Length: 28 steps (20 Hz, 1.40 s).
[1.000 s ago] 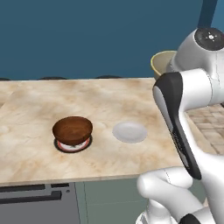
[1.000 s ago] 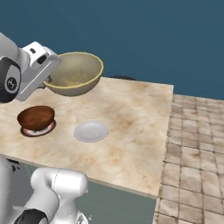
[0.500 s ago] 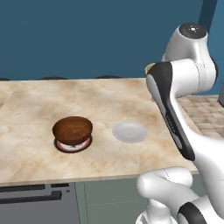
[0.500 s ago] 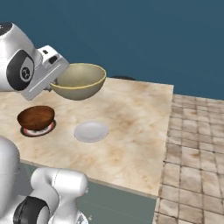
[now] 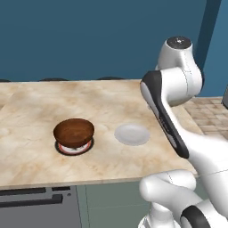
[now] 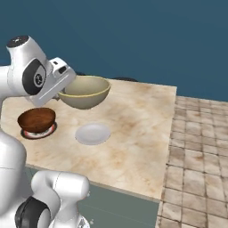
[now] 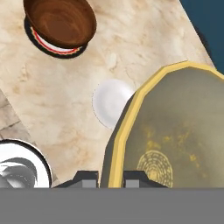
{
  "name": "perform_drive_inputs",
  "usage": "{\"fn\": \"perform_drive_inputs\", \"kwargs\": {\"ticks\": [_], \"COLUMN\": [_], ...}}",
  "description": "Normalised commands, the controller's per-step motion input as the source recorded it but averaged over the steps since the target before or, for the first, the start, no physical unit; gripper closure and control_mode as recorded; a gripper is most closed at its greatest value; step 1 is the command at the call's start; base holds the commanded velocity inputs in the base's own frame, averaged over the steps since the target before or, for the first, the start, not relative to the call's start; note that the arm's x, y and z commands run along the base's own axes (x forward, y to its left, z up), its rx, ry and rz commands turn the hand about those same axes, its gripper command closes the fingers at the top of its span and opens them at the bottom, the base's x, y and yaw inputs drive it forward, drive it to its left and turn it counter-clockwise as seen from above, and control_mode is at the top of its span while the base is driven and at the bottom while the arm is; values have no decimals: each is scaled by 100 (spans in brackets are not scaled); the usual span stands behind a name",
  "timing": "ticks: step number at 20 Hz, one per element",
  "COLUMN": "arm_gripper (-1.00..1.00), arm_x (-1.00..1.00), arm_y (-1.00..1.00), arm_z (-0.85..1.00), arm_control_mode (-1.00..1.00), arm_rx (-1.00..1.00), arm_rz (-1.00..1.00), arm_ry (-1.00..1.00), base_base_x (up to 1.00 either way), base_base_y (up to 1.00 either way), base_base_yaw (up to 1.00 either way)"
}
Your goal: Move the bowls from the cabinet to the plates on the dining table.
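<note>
The pale yellowish-olive bowl (image 6: 84,92) hangs above the dining table (image 6: 138,120), with my gripper (image 6: 61,92) shut on its left rim. In the hand view the bowl (image 7: 175,131) sits large at the right, and my gripper (image 7: 111,179) pinches its yellow edge. Left of it, the dark reddish-brown bowl (image 5: 73,132) rests on a red-rimmed plate (image 5: 74,149). That brown bowl (image 6: 37,120) stands apart from the held one. The cabinet is in view below the table.
A plain white flat disc (image 6: 92,133) lies on the table just below and right of the held bowl, and shows as well (image 5: 132,134) right of the brown bowl. Tiled floor (image 6: 196,169) runs along the table's right side. A dark blue wall (image 5: 89,35) stands behind.
My arm has carried the olive bowl a little to the right and lower over the table, nearer the white disc. The brown bowl and its plate have not moved.
</note>
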Motion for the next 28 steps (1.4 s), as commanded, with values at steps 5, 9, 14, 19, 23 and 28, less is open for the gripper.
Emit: {"fn": "perform_drive_inputs", "kwargs": {"ticks": [5,9,14,19,23,28], "arm_gripper": [100,100,100,100,100,100], "arm_x": [22,18,19,21,23,21], "arm_y": [3,10,13,9,5,2], "arm_z": [-32,-11,-6,-21,-39,-43], "arm_control_mode": [-100,-100,-100,-100,-100,-100], "arm_rx": [-1,0,2,2,0,0], "arm_rz": [2,1,1,0,0,0], "arm_ry": [0,2,8,8,2,0], "base_base_x": [0,0,0,0,0,0], "base_base_y": [0,0,0,0,0,0], "base_base_yaw": [0,0,0,0,0,0]}}
